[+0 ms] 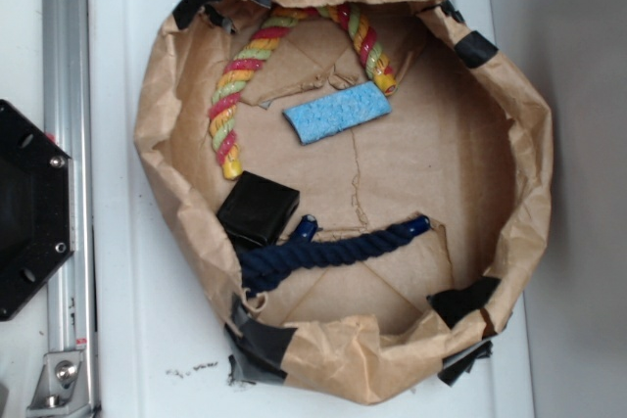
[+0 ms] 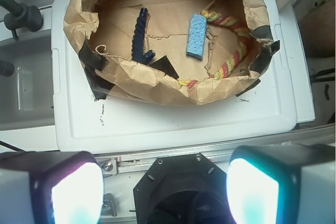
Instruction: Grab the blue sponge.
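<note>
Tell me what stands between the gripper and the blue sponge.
The near wall of the paper bowl rises between the open gripper and the blue sponge. Nothing lies on the sponge; the multicolored rope curves beside it, so from above it looks clear.

In the wrist view the two fingers (image 2: 50, 190) are cut off by the bottom edge and glare white and out of focus, but their tips can be seen. Far ahead of the jaws, the near paper wall (image 2: 157, 80) hides most of the black box (image 2: 165, 66) and the low end of the multicoloured rope (image 2: 231, 61). The paper nest's far rim runs off the top edge.
</note>
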Robot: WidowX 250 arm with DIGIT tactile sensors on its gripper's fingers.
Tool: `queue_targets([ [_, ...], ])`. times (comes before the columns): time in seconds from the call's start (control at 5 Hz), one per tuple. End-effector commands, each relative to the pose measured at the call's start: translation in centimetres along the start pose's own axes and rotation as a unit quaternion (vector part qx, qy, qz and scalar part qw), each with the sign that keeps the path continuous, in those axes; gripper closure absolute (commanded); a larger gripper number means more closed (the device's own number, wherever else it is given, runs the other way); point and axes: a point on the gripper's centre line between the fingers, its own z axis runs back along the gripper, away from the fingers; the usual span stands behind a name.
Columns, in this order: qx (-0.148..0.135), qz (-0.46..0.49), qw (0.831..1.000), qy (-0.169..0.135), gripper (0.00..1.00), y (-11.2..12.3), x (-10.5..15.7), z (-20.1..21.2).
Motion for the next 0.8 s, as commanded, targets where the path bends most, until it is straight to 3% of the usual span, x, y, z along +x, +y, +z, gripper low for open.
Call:
queue_targets([
  [0.0,0.0,0.0,1.0,0.0,0.0,0.0,0.0,0.0],
  [0.2,0.027,0.082,0.995,-0.049,0.0,4.9,4.9,-2.9],
  [0.4,0.014,0.117,0.992,-0.054,0.0,8.7,9.3,-6.0],
  [0.6,0.014,0.117,0.992,-0.054,0.0,8.7,9.3,-6.0],
])
